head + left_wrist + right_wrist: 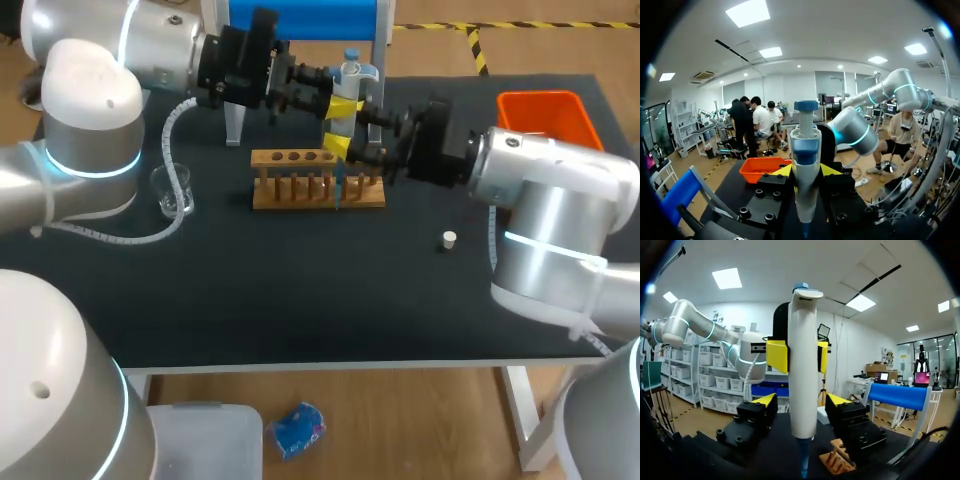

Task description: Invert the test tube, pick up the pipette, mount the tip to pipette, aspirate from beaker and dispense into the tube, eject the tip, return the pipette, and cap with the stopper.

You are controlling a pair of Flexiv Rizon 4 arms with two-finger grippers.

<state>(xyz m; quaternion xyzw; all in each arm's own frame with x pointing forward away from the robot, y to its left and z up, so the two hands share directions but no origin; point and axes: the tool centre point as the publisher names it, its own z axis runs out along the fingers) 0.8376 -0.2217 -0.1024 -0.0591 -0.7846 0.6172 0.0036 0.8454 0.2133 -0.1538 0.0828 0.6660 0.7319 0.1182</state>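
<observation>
The white pipette (pixel 349 78) with a blue top stands upright over the right end of the wooden tube rack (pixel 300 190). Its blue tip (pixel 338 192) points down at the rack. My left gripper (pixel 345 105) is shut on the pipette's upper body; in the left wrist view the pipette (pixel 806 150) sits between the yellow tips of that gripper (pixel 806 171). My right gripper (pixel 337 148) is lower on the same pipette (pixel 802 340). In the right wrist view that gripper (pixel 802 401) is open, a small gap on each side. The white stopper (pixel 450 239) lies right of the rack.
A glass beaker (pixel 172 190) stands left of the rack. An orange bin (pixel 545 115) sits at the back right corner. A blue-topped stand (pixel 300 20) rises behind the rack. Dark mat (pixel 300 290) lies bare in front.
</observation>
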